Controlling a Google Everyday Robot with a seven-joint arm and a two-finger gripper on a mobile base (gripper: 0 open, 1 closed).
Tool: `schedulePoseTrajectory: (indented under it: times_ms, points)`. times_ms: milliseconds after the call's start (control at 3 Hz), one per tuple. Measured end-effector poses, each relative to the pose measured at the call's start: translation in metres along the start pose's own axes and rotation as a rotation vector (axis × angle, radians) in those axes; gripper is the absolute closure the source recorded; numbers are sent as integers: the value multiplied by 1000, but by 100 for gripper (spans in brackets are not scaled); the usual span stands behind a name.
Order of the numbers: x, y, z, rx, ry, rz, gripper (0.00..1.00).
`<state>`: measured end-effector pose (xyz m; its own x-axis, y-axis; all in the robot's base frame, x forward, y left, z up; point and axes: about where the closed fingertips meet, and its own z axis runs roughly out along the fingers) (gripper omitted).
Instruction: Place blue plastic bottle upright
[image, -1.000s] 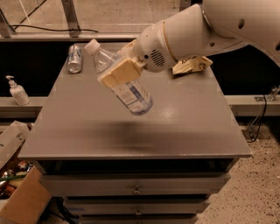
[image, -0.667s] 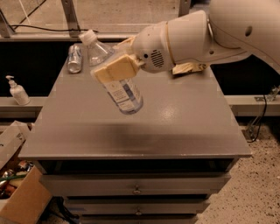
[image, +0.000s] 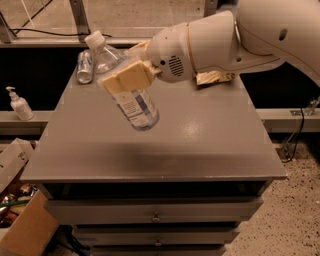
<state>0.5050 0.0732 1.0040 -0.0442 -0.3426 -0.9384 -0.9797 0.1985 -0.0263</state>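
step: lifted and held, not yet set down
gripper (image: 127, 70): over the back left part of the worktop (image: 200, 145), reaching in from the right edge
fingers (image: 125, 80): clamped on the middle of the bottle, one tan pad in front, the other behind
blue plastic bottle (image: 137, 107): up in the air, tipped over, white cap (image: 95, 39) up toward the back left corner, bottom down toward the middle
next move: turn the bottle till the cap points straight up, bring it down till the bottom sits flat on a bare spot, then let go slowly so it does not fall
inside the bottle: see-through, looks empty or close to it, hard to tell
silver can (image: 85, 66): lying on its side by the back left corner, near the cap; inside hidden
cardboard box (image: 25, 230): on the floor past the front left corner; some stuff in it, too dark to name
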Motion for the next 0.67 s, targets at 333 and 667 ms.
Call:
schedulePoseTrajectory:
  times_ms: [333, 667]
  points:
    - [0, 1, 5, 28, -74, 22, 100]
    - [0, -1, 14, 70, -193, 53, 100]
